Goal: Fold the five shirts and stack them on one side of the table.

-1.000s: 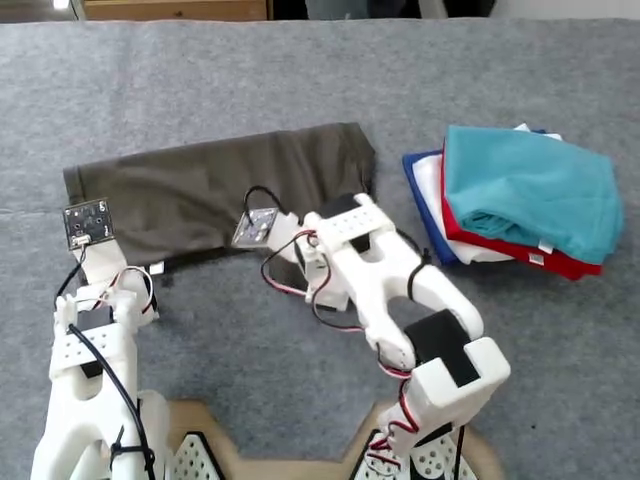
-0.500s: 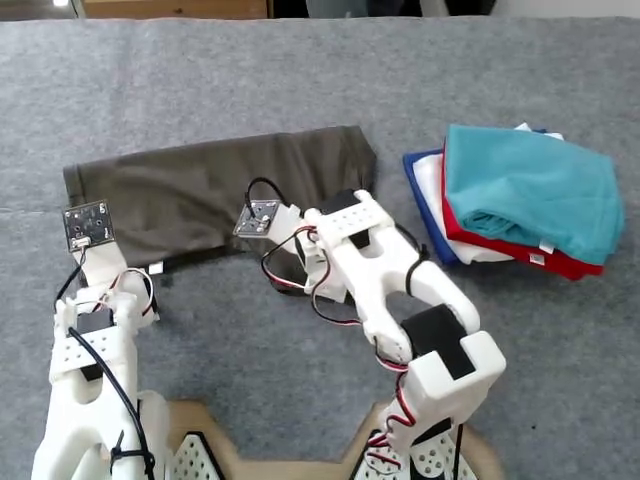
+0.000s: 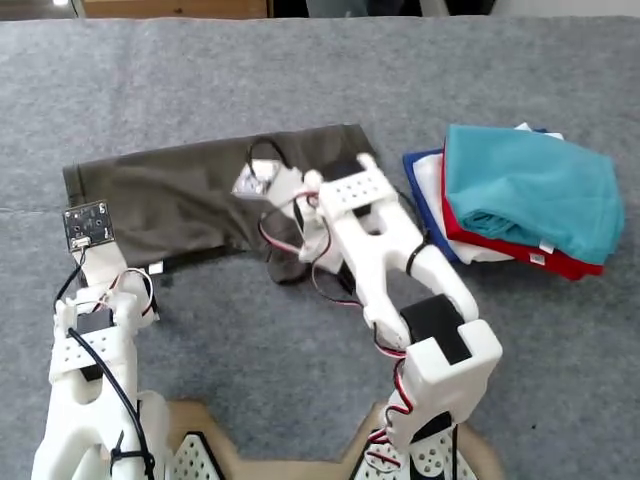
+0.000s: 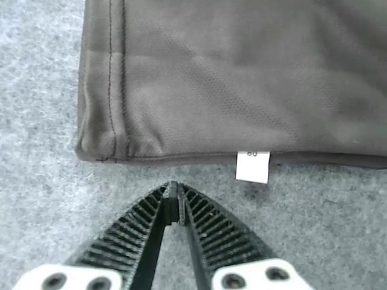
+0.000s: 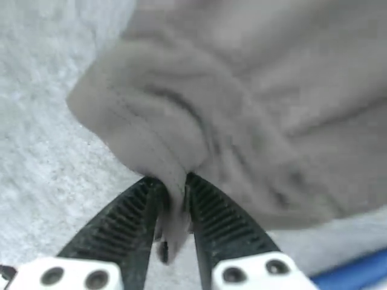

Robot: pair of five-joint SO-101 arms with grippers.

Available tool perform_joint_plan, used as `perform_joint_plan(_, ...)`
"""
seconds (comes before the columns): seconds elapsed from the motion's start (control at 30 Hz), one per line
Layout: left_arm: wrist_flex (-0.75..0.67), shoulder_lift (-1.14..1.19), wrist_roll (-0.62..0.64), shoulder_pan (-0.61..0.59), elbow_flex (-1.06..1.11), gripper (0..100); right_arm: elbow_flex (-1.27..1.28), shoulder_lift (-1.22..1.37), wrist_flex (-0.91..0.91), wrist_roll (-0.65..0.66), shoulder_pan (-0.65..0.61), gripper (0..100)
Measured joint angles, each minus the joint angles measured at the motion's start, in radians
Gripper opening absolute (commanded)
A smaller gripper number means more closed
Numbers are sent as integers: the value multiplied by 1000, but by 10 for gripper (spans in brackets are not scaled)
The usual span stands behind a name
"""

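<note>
A dark grey-brown shirt lies folded into a long strip across the middle of the table. My right gripper is shut on the shirt's near right corner, with a fold of cloth bunched between its fingers; in the high view that arm sits over the shirt's right part. My left gripper is shut with nothing in it, just off the shirt's near left edge, beside a small white tag. Its arm stands at the front left.
A stack of folded shirts lies at the right side of the table, teal on top, then red, white and blue. The table is covered in grey carpet-like cloth. The stack's blue edge lies close to my right gripper.
My right gripper has moved away from the front edge toward the far side, dragging the shirt's near right corner up and over the strip. The left arm has not moved.
</note>
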Motion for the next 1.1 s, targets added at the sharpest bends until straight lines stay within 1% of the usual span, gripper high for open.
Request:
perform_joint_plan(0.2,0,0,0,0,0,30,-192,60,71,66,18,15)
perform_joint_plan(0.4,0,0,0,0,0,30,-419,242,81,169,78,17)
perform_joint_plan(0.63,0,0,0,0,0,30,-740,466,135,304,83,18)
perform_joint_plan(0.77,0,0,0,0,0,30,-927,592,166,338,83,18)
perform_joint_plan(0.9,0,0,0,0,0,30,-1108,706,204,339,83,26)
perform_joint_plan(0.97,0,0,0,0,0,30,-1194,758,221,339,81,90)
perform_joint_plan(1.1,0,0,0,0,0,30,-1352,827,267,339,74,331)
